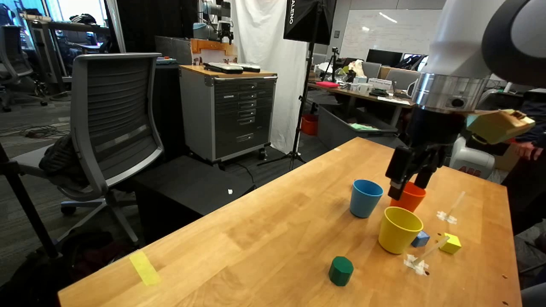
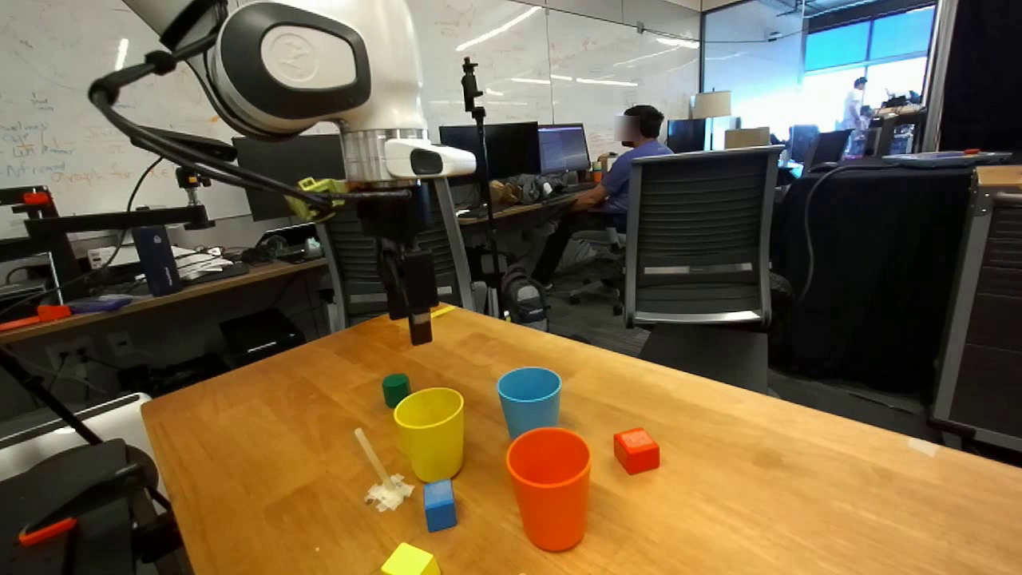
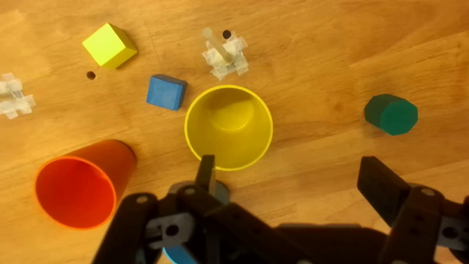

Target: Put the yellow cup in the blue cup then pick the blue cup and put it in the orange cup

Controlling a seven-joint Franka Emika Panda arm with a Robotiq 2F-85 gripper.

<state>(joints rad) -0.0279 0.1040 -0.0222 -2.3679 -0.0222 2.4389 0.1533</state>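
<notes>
The yellow cup stands upright on the table and shows in an exterior view. In the wrist view the yellow cup is open side up and looks empty. The blue cup stands upright near it, also in an exterior view; in the wrist view my left finger hides most of the blue cup. The orange cup stands upright, also in the wrist view. My gripper is open and empty above the table; its left fingertip overlaps the yellow cup's near rim in view.
A blue block, a yellow block and a taped upright stick are close to the yellow cup. A green block lies to its right in the wrist view. A red block is beside the orange cup.
</notes>
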